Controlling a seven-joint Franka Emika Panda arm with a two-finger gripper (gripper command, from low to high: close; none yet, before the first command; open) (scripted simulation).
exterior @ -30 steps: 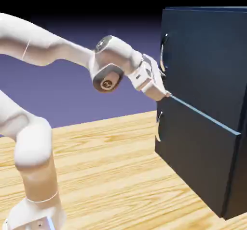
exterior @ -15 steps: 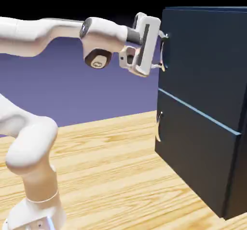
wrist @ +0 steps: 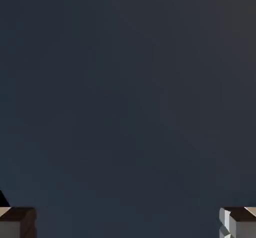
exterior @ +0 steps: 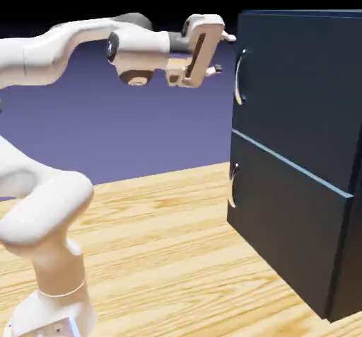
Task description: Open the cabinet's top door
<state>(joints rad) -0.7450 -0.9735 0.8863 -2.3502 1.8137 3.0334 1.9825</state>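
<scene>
The white fingers point(exterior: 223, 52) are spread wide, just beside the flat, dark blue top door point(exterior: 297, 81) and its curved shiny handle point(exterior: 239, 77).

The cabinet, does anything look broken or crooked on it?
Nothing stands out. The cabinet stands upright, its top door shut flush above the lower panel, each with its handle in place. The gripper is open, just short of the top door's handle, holding nothing.
</scene>
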